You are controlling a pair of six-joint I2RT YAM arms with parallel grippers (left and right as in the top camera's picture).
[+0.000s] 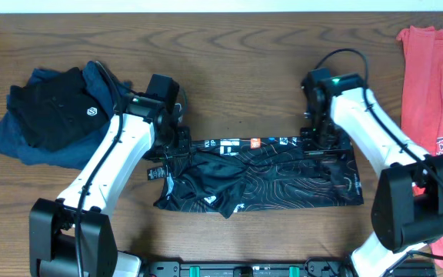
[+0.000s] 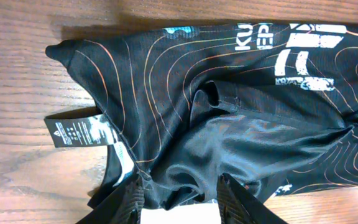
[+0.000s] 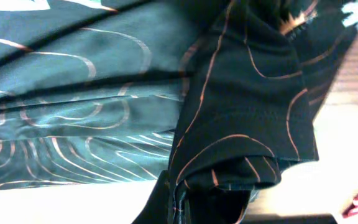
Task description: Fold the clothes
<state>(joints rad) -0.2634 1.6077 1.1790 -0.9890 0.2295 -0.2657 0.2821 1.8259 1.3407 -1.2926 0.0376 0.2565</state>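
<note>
The black jersey with orange contour lines and white lettering lies folded into a long band across the middle of the table. Its far edge lies loose between my two grippers. My left gripper is at the jersey's far left corner. In the left wrist view its fingers are parted and empty above the jersey, with a tag lying to the left. My right gripper is at the far right corner. In the right wrist view the jersey drapes over the fingers and hides them.
A folded black shirt lies on a navy garment at the far left. A red shirt with white lettering lies along the right edge. The table is wooden.
</note>
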